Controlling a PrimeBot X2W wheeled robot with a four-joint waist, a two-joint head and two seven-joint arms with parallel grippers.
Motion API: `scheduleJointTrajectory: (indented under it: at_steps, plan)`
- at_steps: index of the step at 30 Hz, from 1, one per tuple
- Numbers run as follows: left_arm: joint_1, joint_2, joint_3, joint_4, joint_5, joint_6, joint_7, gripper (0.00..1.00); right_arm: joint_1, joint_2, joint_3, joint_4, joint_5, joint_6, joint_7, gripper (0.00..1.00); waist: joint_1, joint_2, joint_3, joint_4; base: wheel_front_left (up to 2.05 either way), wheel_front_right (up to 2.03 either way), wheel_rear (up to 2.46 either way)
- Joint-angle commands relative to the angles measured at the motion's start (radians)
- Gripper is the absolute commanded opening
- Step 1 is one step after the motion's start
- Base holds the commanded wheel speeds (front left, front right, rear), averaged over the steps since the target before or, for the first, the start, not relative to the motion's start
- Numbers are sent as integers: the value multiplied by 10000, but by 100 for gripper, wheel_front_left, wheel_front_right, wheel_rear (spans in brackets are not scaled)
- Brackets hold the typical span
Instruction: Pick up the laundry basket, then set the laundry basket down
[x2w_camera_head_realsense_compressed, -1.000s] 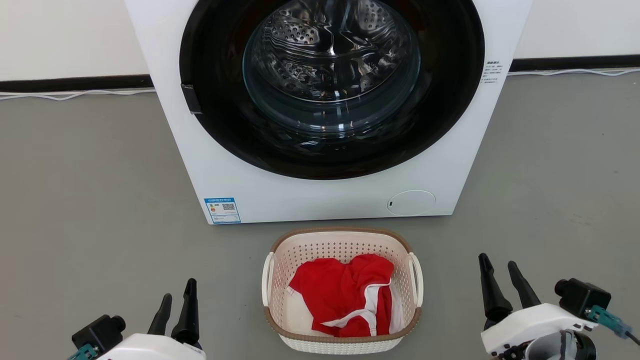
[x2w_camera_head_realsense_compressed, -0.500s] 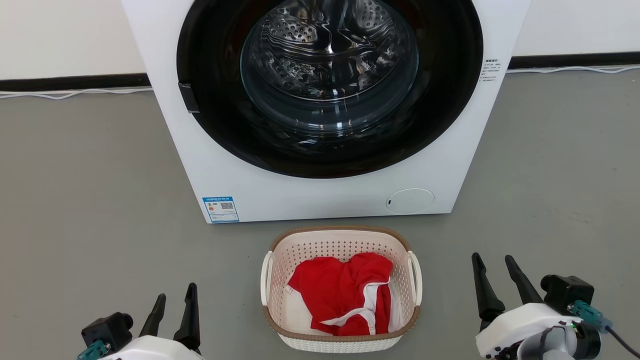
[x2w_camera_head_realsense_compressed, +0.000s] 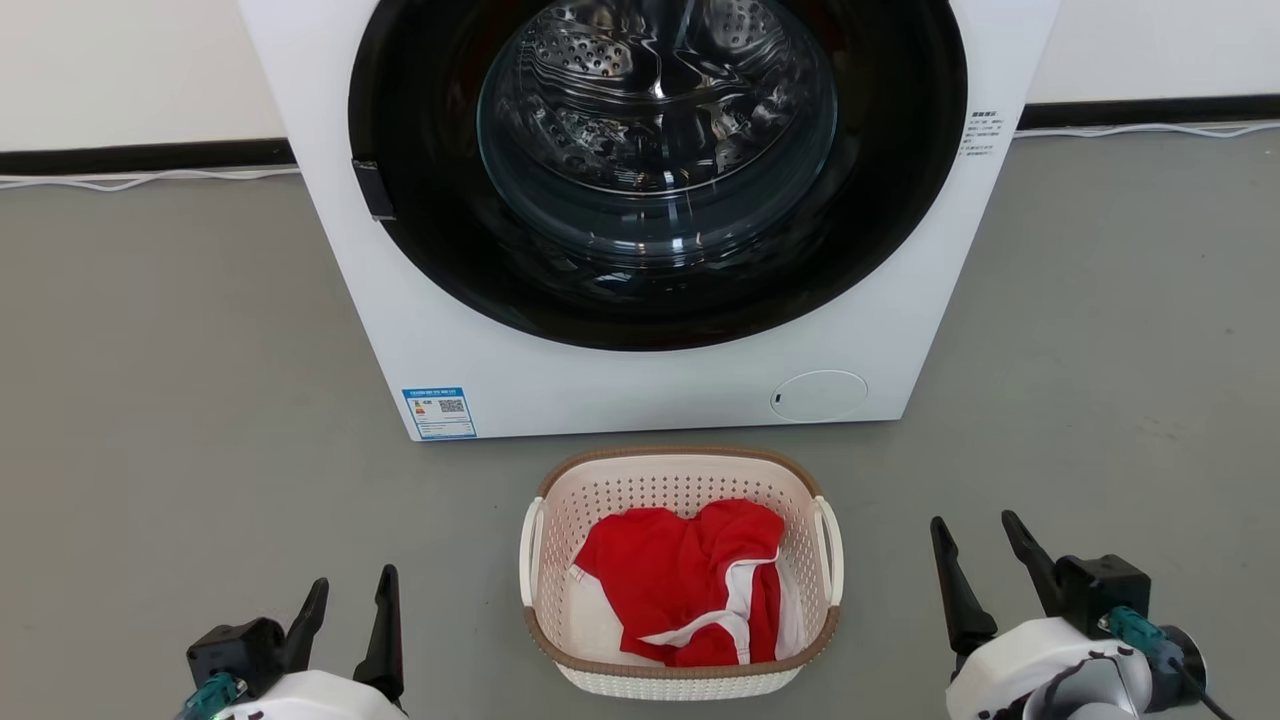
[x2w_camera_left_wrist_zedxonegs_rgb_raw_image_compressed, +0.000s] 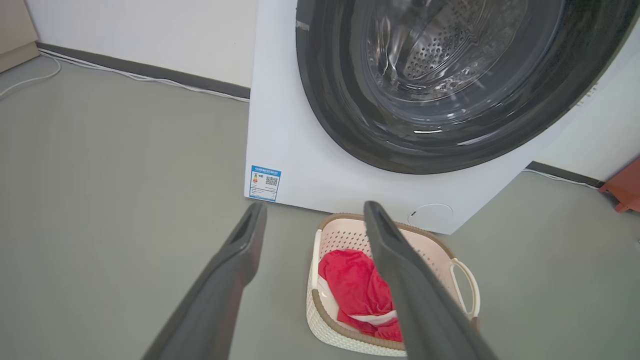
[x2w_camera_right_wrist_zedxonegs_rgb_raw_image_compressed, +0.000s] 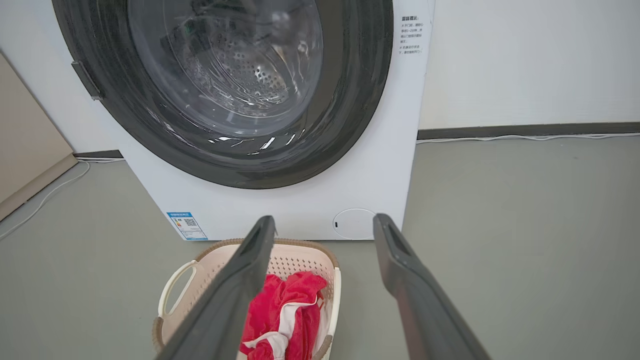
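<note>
The right gripper (x2w_camera_right_wrist_zedxonegs_rgb_raw_image_compressed: 324, 220) has its two dark fingers spread wide, with nothing between them. One finger crosses in front of the laundry basket (x2w_camera_right_wrist_zedxonegs_rgb_raw_image_compressed: 296, 261), which stands on the grey floor (x2w_camera_right_wrist_zedxonegs_rgb_raw_image_compressed: 525, 235) and holds a red garment (x2w_camera_right_wrist_zedxonegs_rgb_raw_image_compressed: 287, 305). Beyond the fingertips stands the washing machine (x2w_camera_right_wrist_zedxonegs_rgb_raw_image_compressed: 385, 160).

Bright, even light; glare streaks the washer glass (x2w_camera_head_realsense_compressed: 655, 130), wrist views bow at edges

legible text: none | washer (x2w_camera_head_realsense_compressed: 620, 390) front: blue sticker (x2w_camera_head_realsense_compressed: 439, 413) with QR code | right edge: small print (x2w_camera_head_realsense_compressed: 980, 135), unreadable
</note>
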Motion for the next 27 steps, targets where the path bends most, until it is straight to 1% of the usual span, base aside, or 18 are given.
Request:
scheduleJointTrajectory:
  at_steps: [1,15,27]
  plan:
    - [-531,136,281,-168,434,-8,-187,100,-530,-15,170,-142,-493,65,-260,100,0,0,19,-2,0,0,0]
    - [-670,155,422,38,1872,26,-569,100,-634,-10,-54,56,-2166,73,-642,100,0,0,82,-37,0,0,0]
    - [-689,155,459,70,1780,67,-575,100,-596,-8,-66,61,-2064,73,-648,100,0,0,126,-43,0,0,0]
